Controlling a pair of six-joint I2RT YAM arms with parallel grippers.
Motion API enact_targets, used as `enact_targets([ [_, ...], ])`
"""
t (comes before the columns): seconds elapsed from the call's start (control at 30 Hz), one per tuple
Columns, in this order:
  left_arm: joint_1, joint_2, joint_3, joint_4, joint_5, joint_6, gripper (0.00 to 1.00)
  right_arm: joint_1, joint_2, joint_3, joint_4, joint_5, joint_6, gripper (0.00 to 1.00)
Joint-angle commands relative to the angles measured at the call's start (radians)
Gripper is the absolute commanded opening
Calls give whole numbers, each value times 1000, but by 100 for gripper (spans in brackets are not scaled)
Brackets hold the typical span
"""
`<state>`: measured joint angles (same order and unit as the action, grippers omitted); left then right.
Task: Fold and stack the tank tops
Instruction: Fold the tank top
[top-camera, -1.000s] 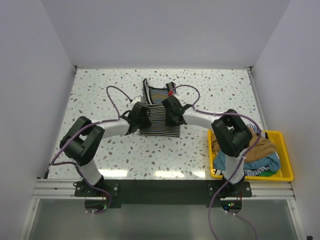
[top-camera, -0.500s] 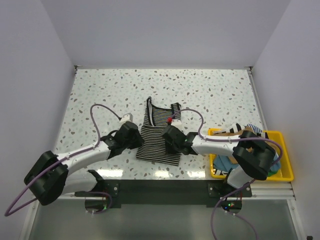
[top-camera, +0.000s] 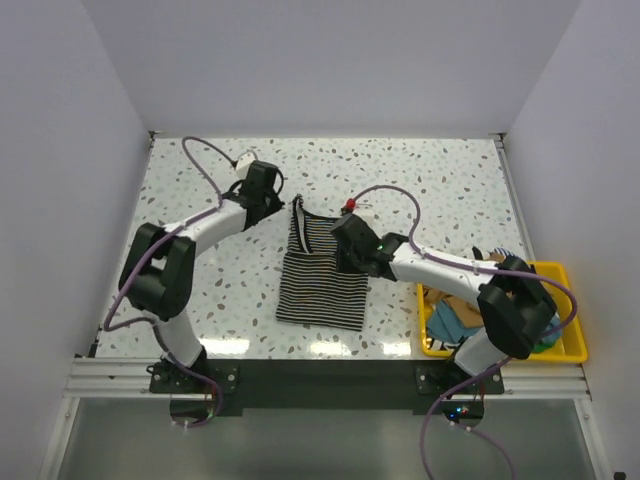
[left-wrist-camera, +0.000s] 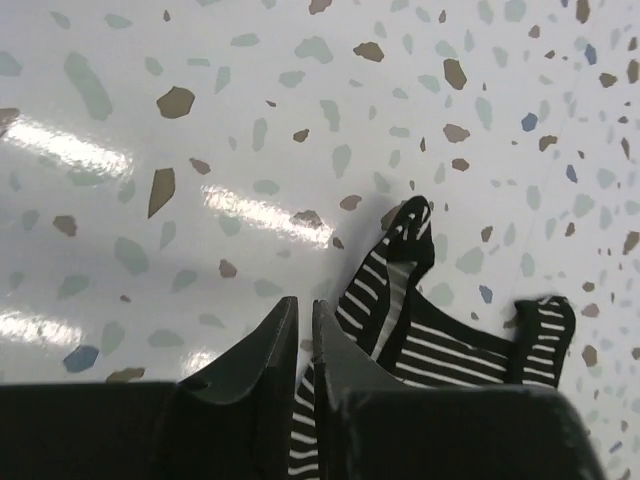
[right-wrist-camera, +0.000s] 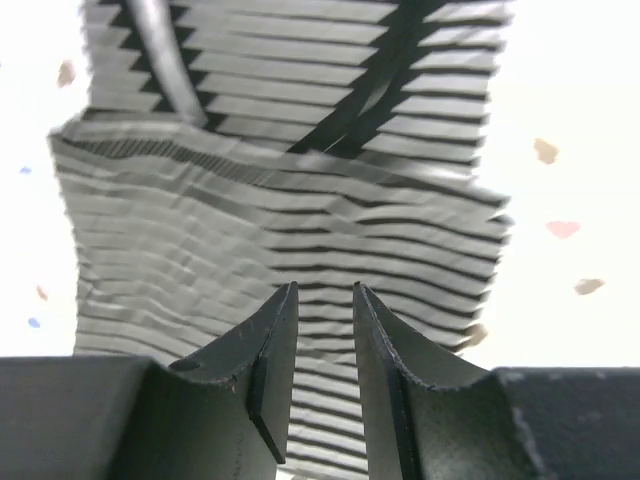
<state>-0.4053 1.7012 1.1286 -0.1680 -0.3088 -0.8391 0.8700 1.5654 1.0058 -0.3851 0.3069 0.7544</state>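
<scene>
The left jaws (left-wrist-camera: 303, 300) are all but closed, with only a sliver of light between them and nothing in it. They hang over bare table (left-wrist-camera: 200, 120). The striped tank top (left-wrist-camera: 400, 280) lies just to their right: its left strap loops up ahead of the tips, and the cloth's edge runs close alongside the right finger.

The right jaws (right-wrist-camera: 322, 288) stand slightly parted. Striped fabric shows through the gap beneath them, and as far as I can tell nothing is pinched. They point down at a slant onto the upper body of the top, where the dark-trimmed neckline crosses.

From overhead, the top lies flat near the middle of the table. Its long axis runs from the straps at the far end to the hem at the near end, leaning a little to one side. The right arm is the nearer, being already over the cloth, while the left arm sits off the far-left corner by the strap. My reading is that the left jaws would have to shift right onto the strap before a two-handed fold could begin.

The top is thin, limp knit with fine black-and-white stripes and faint ripples. The table is glossy speckled terrazzo. At the right edge, a yellow bin (top-camera: 572, 310) holds a bundle of tan and teal cloth (top-camera: 448, 322).
</scene>
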Motion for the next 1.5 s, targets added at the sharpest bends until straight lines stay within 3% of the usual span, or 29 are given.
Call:
enact_targets([
  [0.0,-3,121,137,-5,-27,75,15,-77,-34,33,-24,15,-44,32],
  [0.13,-6,259,229,2,17,103,14,-176,-39,48,-26,11,-72,32],
  [0.4,-43,334,280,53,66,112,13,-272,-8,77,-11,-35,-93,31],
  [1.03,-83,462,342,50,59,109,13,-289,268,226,17,-81,-102,29],
  [1.33,-29,518,413,16,46,97,14,-338,505,436,-33,-104,-154,28],
  [1.47,0,505,428,41,65,106,22,-362,590,578,-58,-120,-190,28],
])
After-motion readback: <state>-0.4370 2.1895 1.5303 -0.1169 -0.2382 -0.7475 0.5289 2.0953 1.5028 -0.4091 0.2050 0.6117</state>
